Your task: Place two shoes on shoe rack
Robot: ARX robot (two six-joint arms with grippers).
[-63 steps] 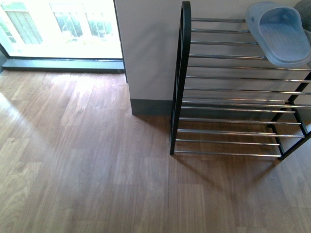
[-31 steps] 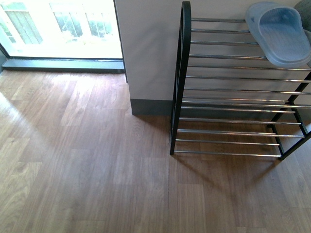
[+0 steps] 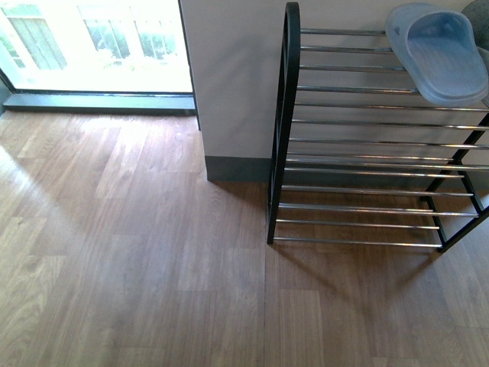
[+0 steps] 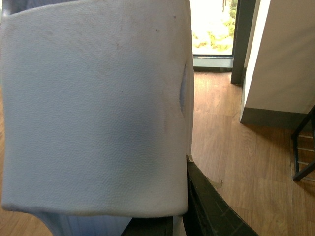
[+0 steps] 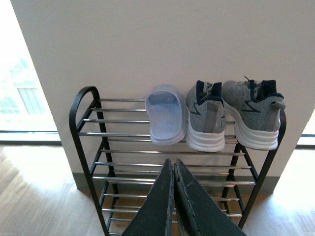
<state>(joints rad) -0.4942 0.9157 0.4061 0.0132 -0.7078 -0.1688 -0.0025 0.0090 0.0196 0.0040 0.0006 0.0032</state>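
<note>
Slide in left jaws; rack nr

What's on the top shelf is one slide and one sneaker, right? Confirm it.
Not quite. The right wrist view shows one slide and two sneakers on the rack's top shelf, all in one row.

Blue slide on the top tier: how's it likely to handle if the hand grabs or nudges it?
The blue slide looks like moulded rubber, so probably light and a bit flexible. Lying flat across the shoe rack bars, it's unlikely to tip, though it may skid along the smooth chrome if nudged.
</note>
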